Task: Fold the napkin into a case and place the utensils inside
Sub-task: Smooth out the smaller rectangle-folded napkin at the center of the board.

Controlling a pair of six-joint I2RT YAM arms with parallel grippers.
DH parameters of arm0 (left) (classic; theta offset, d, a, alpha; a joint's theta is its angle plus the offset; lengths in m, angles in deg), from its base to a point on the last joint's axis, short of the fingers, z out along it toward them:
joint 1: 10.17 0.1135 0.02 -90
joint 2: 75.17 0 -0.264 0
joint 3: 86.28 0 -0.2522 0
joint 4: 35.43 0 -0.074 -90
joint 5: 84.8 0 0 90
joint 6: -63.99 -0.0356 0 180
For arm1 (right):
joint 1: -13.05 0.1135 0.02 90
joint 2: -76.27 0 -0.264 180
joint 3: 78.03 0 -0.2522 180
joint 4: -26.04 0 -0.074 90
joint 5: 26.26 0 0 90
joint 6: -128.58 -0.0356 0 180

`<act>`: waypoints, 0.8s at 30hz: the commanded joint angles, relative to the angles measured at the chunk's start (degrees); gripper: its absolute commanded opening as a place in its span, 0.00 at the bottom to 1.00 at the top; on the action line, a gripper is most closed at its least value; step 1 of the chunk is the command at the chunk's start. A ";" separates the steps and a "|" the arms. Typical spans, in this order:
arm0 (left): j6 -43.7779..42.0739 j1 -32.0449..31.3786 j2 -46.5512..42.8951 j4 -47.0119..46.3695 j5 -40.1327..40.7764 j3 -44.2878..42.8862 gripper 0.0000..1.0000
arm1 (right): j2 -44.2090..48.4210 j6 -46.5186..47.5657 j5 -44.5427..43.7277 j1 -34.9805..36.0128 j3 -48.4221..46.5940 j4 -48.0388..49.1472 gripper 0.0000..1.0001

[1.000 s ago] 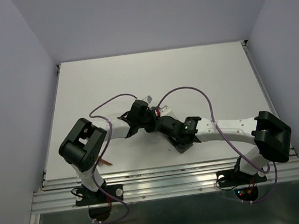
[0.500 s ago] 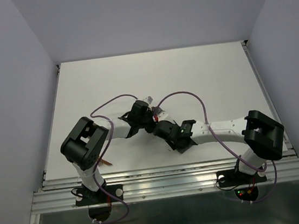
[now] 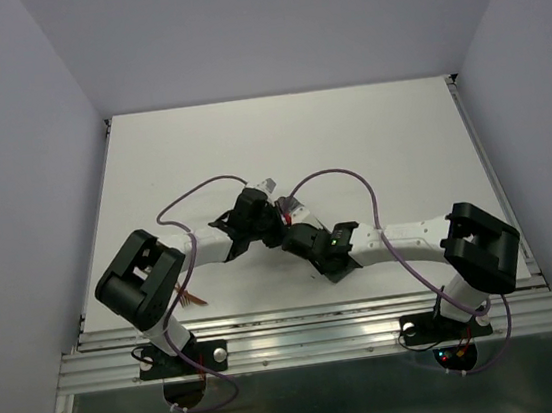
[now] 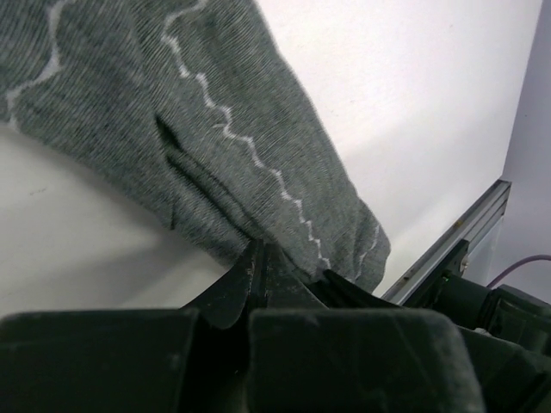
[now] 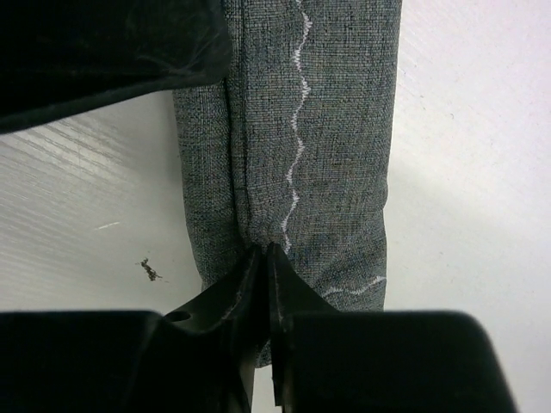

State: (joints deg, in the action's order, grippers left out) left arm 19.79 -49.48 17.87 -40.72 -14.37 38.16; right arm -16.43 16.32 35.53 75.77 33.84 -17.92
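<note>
I'm looking down on the white table [image 3: 368,135], with both arms folded inward so that their wrists meet a little nearer the near edge than the middle of the surface. The left arm [image 3: 144,283] reaches in from the near-left corner and the right arm [image 3: 411,238] from the near-right, with purple cables [image 3: 342,173] looping above them. From overhead the wrists hide the cloth, so I go by the wrist cameras. The napkin [image 4: 224,129] lies on the surface under both wrists, a grey-green cloth doubled over into a narrow band of several layers, with a white zigzag stitch running along it. In the left wrist view one end of the band points toward the aluminium rail [image 4: 465,232] at the near edge. The left gripper [image 4: 258,262] is closed tight, its fingers [image 4: 232,292] pressed together on a folded edge of the cloth. The right gripper [image 5: 265,258] is likewise pinched down, its fingers [image 5: 228,292] meeting on the end of the band, where the fabric puckers into them. The utensils [image 3: 193,299] show as thin copper-brown pieces at the near edge, just beside the left arm's base and well apart from the cloth.
</note>
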 commanded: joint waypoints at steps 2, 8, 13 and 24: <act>0.43 -0.33 -1.19 -1.95 -0.20 2.51 0.00 | 1.03 -0.59 -1.68 0.47 0.32 2.07 0.08; -0.45 -0.24 1.97 -3.72 -1.69 1.46 0.00 | 2.61 -0.94 -1.15 0.47 0.23 2.51 0.01; -0.89 -0.24 3.73 -3.80 -2.14 0.67 0.00 | 4.02 -1.03 -0.80 0.47 -0.30 2.51 0.01; -0.54 -0.24 4.96 -4.95 -2.49 1.46 0.00 | 5.87 -1.12 1.92 0.47 -1.18 2.51 0.01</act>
State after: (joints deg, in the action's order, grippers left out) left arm 19.97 -49.48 22.48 -44.66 -16.34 40.47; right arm -12.48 15.89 36.16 75.77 33.84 -17.63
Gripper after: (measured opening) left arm 0.022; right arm 0.021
